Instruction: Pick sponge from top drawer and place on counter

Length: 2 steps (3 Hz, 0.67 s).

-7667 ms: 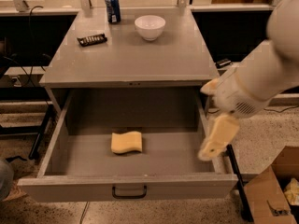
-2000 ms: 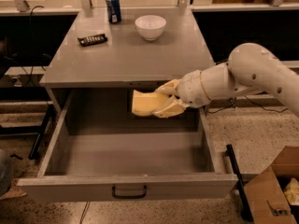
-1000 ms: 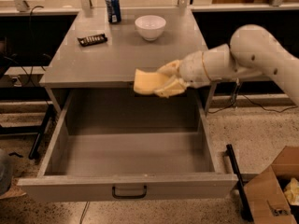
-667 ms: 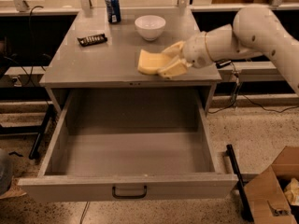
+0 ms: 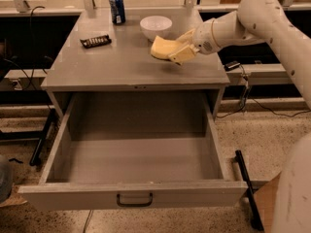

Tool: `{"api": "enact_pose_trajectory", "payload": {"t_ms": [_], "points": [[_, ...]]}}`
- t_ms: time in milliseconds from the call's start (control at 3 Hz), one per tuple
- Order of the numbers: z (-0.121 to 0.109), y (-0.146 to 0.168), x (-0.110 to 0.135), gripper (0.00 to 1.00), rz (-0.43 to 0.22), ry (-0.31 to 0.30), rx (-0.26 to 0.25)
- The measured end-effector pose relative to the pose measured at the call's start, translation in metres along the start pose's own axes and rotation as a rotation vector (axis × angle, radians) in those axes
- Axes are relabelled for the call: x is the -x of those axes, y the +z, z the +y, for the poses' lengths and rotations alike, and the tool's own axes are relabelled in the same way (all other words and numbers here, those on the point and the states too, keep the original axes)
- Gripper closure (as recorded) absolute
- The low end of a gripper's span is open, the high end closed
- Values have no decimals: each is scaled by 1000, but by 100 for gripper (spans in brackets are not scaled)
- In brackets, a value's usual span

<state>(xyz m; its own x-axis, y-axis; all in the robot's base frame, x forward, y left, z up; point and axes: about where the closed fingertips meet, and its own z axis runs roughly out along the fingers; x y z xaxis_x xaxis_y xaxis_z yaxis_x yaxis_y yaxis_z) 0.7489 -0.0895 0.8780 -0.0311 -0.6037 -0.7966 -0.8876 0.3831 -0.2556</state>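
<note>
My gripper [image 5: 176,46] is shut on the pale yellow sponge [image 5: 162,48] and holds it just above the grey counter [image 5: 116,62], over its right half and just in front of the white bowl. The white arm reaches in from the upper right. The top drawer [image 5: 131,157] stands pulled fully open below the counter, with nothing in it. Its dark pull handle [image 5: 134,200] shows on the front panel.
A white bowl [image 5: 155,26] stands at the back middle of the counter. A blue can [image 5: 116,8] stands at the back left, and a dark flat packet [image 5: 95,41] lies in front of it. A cardboard box corner [image 5: 265,205] sits on the floor at the right.
The sponge was lifted out of the drawer. My gripper carried it up and back over the counter, and now holds it near the white bowl.
</note>
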Motion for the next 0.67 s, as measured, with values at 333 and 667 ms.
{"api": "enact_pose_trajectory", "payload": {"t_ms": [333,667], "points": [[-16,12,-11,83,32,72,-20],[-23,25,-21,60,47,124,-5]]}}
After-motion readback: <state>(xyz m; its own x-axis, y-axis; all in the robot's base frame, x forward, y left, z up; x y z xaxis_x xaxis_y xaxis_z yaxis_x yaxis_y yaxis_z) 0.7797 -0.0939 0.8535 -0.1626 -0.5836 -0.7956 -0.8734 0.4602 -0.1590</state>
